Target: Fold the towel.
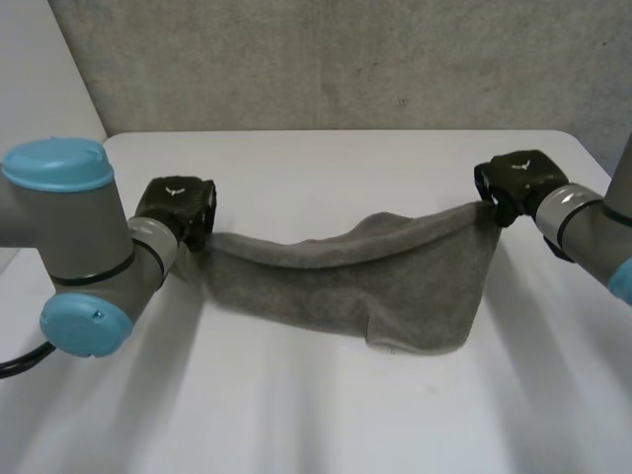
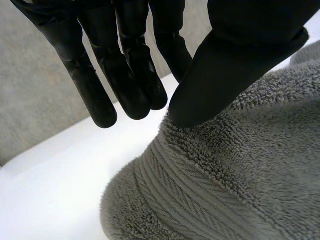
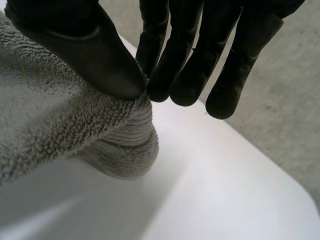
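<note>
2 corners of the grey towel point(image 1: 395, 286) are pinched: my left hand point(image 1: 178, 209) grips 1 between thumb and fingers point(image 2: 135, 75), my right hand point(image 1: 518, 183) the other. the towel sags between them onto the bench point(image 1: 296, 168). i judge it soft, light and floppy, best held at the corners.

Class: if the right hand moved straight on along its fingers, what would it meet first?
The right hand would probably meet the white table, beside the towel corner it pinches; depth is unclear.
</note>
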Available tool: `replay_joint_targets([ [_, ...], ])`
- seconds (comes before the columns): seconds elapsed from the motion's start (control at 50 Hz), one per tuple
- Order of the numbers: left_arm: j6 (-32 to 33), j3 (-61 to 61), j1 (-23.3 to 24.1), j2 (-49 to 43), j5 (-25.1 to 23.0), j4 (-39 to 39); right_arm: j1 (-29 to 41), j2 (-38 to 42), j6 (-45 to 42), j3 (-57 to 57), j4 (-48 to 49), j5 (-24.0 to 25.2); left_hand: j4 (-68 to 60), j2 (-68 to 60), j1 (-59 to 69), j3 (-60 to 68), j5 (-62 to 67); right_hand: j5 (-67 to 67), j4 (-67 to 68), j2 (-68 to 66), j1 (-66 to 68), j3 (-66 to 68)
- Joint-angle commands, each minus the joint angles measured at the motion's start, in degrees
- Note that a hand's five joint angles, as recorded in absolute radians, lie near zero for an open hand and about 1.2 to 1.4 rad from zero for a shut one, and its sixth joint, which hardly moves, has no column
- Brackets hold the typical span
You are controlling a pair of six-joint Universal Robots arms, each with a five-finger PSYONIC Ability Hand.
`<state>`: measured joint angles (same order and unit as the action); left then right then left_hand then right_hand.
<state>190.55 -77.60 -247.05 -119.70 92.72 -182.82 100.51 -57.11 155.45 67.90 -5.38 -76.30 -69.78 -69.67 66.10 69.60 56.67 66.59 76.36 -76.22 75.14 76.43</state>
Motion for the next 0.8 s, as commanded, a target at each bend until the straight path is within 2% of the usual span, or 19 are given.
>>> replay_joint_targets([
  [0.02, -0.1, -2.2, 0.0, 8.6, -0.1, 0.4, -0.2, -7.8, -0.1, 0.2, -3.1, 0.9, -10.2, -10.3, 13.9, 10.4, 13.3, 3.4, 3.6, -3.8, 4.9, 3.6],
  [0.04, -0.1, -2.2, 0.0, 8.6, -0.1, 0.4, -0.2, -7.8, -0.1, 0.2, -3.1, 0.9, -10.2, -10.3, 13.9, 10.4, 13.3, 3.4, 3.6, -3.8, 4.9, 3.6],
  [0.08, 0.1, -4.8, -0.2, 14.9, -0.4, -0.2, -0.6, -13.8, -0.1, 1.4, -4.8, 2.8, -10.2, -10.3, 13.9, 10.4, 13.3, 3.4, 3.6, -3.8, 4.9, 3.6],
  [0.1, 0.1, -4.8, -0.2, 14.9, -0.4, -0.3, -0.6, -13.8, -0.1, 1.5, -4.8, 2.8, -10.2, -10.3, 13.9, 10.4, 13.3, 3.4, 3.6, -3.8, 4.9, 3.6],
  [0.14, 0.0, -5.4, -0.2, 17.7, -0.5, -0.3, -0.7, -19.4, -0.1, 1.9, -6.6, 5.5, -10.2, -10.3, 13.9, 10.4, 13.3, 3.4, 3.6, -3.8, 4.9, 3.6],
  [0.2, -0.4, -5.7, -0.1, 22.4, -0.7, -0.1, -0.7, -22.1, -0.1, 1.7, -8.2, 6.4, -10.2, -10.3, 13.9, 10.4, 13.3, 3.4, 3.6, -3.8, 4.9, 3.6],
  [0.24, -2.1, -5.8, -0.1, 26.1, -0.8, 0.1, -1.2, -26.4, -0.3, 0.8, -12.6, 7.6, -10.2, -10.3, 13.9, 10.4, 13.3, 3.4, 3.6, -3.8, 4.9, 3.6],
  [0.34, -3.2, -5.6, -0.4, 27.2, -2.0, 1.0, -4.1, -28.5, -1.6, -1.2, -19.8, 9.6, -10.2, -10.3, 13.9, 10.4, 13.3, 3.4, 3.6, -3.8, 4.9, 3.6],
  [0.38, -3.2, -5.6, -0.4, 26.8, -2.5, 1.9, -5.1, -27.5, -3.2, -1.3, -21.8, 10.6, -10.2, -10.3, 13.9, 10.4, 13.3, 3.4, 3.6, -3.8, 4.9, 3.6],
  [0.42, -3.2, -5.5, -0.4, 25.7, -3.1, 3.1, -4.8, -23.0, -7.8, -1.5, -24.9, 11.1, -10.2, -10.3, 13.9, 10.4, 13.3, 3.4, 3.6, -3.8, 4.9, 3.6],
  [0.46, -2.7, -4.6, -0.4, 19.5, -3.9, 5.2, -4.2, -20.0, -10.1, -2.0, -26.3, 10.8, -10.2, -10.3, 13.9, 10.4, 13.3, 3.4, 3.6, -3.8, 4.9, 3.6],
  [0.48, -2.7, -4.6, -0.4, 19.5, -3.9, 5.2, -4.2, -20.0, -10.1, -2.0, -26.3, 10.8, -10.2, -10.3, 13.9, 10.4, 13.3, 3.4, 3.6, -3.8, 4.9, 3.6],
  [0.52, -2.6, -2.0, -0.5, 13.3, -3.9, 7.2, -2.3, -14.6, -13.4, -3.4, -28.4, 10.1, -10.2, -10.3, 13.9, 10.4, 13.3, 3.4, 3.6, -3.8, 4.9, 3.6],
  [0.54, -2.6, -2.0, -0.5, 13.3, -3.9, 7.2, -2.3, -14.6, -13.4, -3.4, -28.4, 10.1, -10.2, -10.3, 13.9, 10.4, 13.3, 3.4, 3.6, -3.8, 4.9, 3.6],
  [0.64, -2.5, 6.8, -0.8, 2.0, -3.8, 8.1, 2.1, -2.7, -14.2, -11.0, -28.5, 5.5, -10.2, -10.3, 13.9, 10.4, 13.3, 3.4, 3.6, -3.8, 4.9, 3.6],
  [0.7, -2.4, 9.9, -0.8, -0.1, -3.8, 8.0, 3.3, -0.3, -14.2, -14.1, -27.8, 3.4, -10.2, -10.3, 13.9, 10.4, 13.3, 3.4, 3.6, -3.8, 4.9, 3.6],
  [0.74, -2.7, 16.7, -0.9, -3.0, -3.7, 6.3, 5.0, 3.6, -13.3, -20.8, -21.9, -0.7, -10.2, -10.3, 13.9, 10.4, 13.3, 3.4, 3.6, -3.8, 4.9, 3.6],
  [0.76, -2.7, 16.8, -0.9, -3.0, -3.7, 6.3, 5.0, 3.6, -13.3, -20.8, -21.9, -0.7, -10.2, -10.3, 13.9, 10.4, 13.3, 3.4, 3.6, -3.8, 4.9, 3.6],
  [0.8, -3.1, 22.4, -0.9, -3.4, -2.9, 1.0, 6.4, 4.1, -11.1, -23.1, -9.1, -4.0, -10.2, -10.3, 13.9, 10.4, 13.3, 3.4, 3.6, -3.8, 4.9, 3.6],
])
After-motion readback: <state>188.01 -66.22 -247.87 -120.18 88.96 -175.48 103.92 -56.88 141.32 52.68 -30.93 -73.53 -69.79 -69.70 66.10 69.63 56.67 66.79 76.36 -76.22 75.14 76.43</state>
